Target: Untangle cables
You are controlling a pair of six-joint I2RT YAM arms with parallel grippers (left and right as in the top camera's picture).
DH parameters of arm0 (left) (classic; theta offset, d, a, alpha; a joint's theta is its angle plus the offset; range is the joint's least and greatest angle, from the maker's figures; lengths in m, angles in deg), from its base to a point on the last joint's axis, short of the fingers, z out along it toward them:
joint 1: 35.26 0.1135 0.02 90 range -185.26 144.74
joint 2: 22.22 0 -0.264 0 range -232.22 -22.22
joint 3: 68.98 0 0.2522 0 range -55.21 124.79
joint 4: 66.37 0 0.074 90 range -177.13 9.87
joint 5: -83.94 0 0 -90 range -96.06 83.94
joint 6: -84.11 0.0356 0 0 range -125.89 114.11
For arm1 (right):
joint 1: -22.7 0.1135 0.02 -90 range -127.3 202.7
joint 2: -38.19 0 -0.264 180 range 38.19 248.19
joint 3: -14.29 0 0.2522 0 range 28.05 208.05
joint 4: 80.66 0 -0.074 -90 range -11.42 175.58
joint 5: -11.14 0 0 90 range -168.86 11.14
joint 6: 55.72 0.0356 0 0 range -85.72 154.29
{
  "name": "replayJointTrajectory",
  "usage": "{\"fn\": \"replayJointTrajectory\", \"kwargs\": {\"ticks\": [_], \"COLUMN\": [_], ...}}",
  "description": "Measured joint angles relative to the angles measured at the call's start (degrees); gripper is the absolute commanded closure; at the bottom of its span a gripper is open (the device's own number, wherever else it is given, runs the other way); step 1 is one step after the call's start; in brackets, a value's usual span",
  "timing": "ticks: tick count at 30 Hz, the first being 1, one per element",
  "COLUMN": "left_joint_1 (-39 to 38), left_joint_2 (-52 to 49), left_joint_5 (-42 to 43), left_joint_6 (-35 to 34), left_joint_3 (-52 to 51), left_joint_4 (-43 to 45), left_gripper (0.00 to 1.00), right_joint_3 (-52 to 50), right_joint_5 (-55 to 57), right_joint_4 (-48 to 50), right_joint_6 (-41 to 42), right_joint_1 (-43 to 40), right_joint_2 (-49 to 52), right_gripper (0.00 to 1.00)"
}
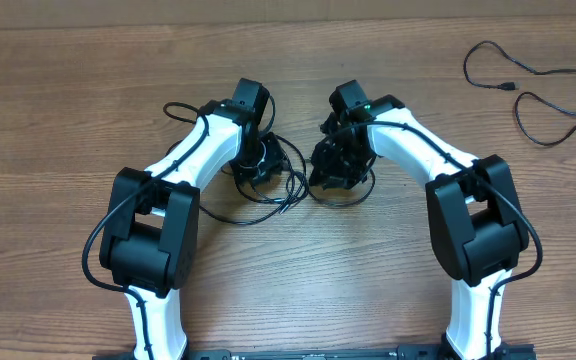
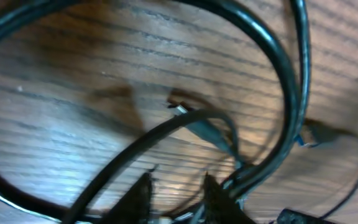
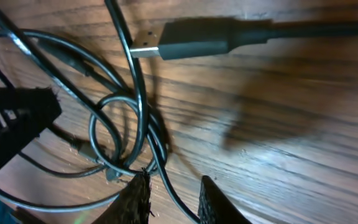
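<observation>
The cables [image 1: 290,188] lie as a knot of thin black cords on the wooden table between my two arms. My left gripper [image 1: 258,165] hangs over the knot's left side. In the left wrist view its fingers [image 2: 178,186] stand apart, with wood showing between them and a thin strand crossing low in the gap. A small silver-tipped plug [image 2: 180,111] lies just ahead. My right gripper [image 1: 333,170] is over the knot's right side. It is open [image 3: 174,183], and one cord [image 3: 166,180] runs loosely between its fingers. A silver-tipped plug [image 3: 148,48] lies beyond the loops.
One separate black cable [image 1: 533,85] lies in loose curves at the table's far right. A black blocky part [image 3: 11,124], apparently of the other arm, sits close at the left of the right wrist view. The left wrist view is blurred.
</observation>
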Motion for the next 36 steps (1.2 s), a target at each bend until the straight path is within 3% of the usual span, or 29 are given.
{"fn": "replayJointTrajectory", "kwargs": {"ticks": [2, 5, 10, 15, 18, 27, 32, 36], "left_joint_1": [0.33, 1.51, 5.35, 8.98, 8.13, 0.68, -0.46, -0.5], "left_joint_2": [0.0, 0.0, 0.0, 0.0, 0.0, 0.0, -2.89, -4.61], "left_joint_5": [-0.39, -0.42, 2.67, 14.91, 18.6, 11.91, 10.73, 12.44], "left_joint_6": [2.69, 4.72, 9.51, 18.45, 20.15, 16.04, 13.94, 13.09], "left_joint_3": [-0.31, -0.33, -0.33, -0.33, -0.33, -0.33, -0.33, -0.07], "left_joint_4": [0.0, 0.02, 0.26, 1.29, 1.66, 2.16, 3.52, 3.91], "left_gripper": [0.94, 0.96, 0.96, 0.91, 0.88, 0.8, 0.87, 0.85], "right_joint_3": [-1.73, -3.98, -5.53, -5.64, -5.64, -5.64, -5.64, -5.64], "right_joint_5": [0.0, -0.02, -0.72, -0.35, 1.81, 8.55, 10.97, 15.85], "right_joint_4": [2.38, 5.84, 7.89, 8.46, 8.41, 8.24, 6.56, 4.98], "right_joint_6": [2.54, 5.62, 7.78, 8.2, 9.79, 13.94, 15.63, 18.03], "right_joint_1": [0.48, 0.81, 0.83, 0.92, 1.57, 4.2, 4.66, 6.01], "right_joint_2": [0.0, 0.0, -0.33, -0.42, -0.74, -1.7, -2.03, -2.47], "right_gripper": [0.76, 0.8, 0.81, 0.81, 0.81, 0.81, 0.82, 0.82]}}
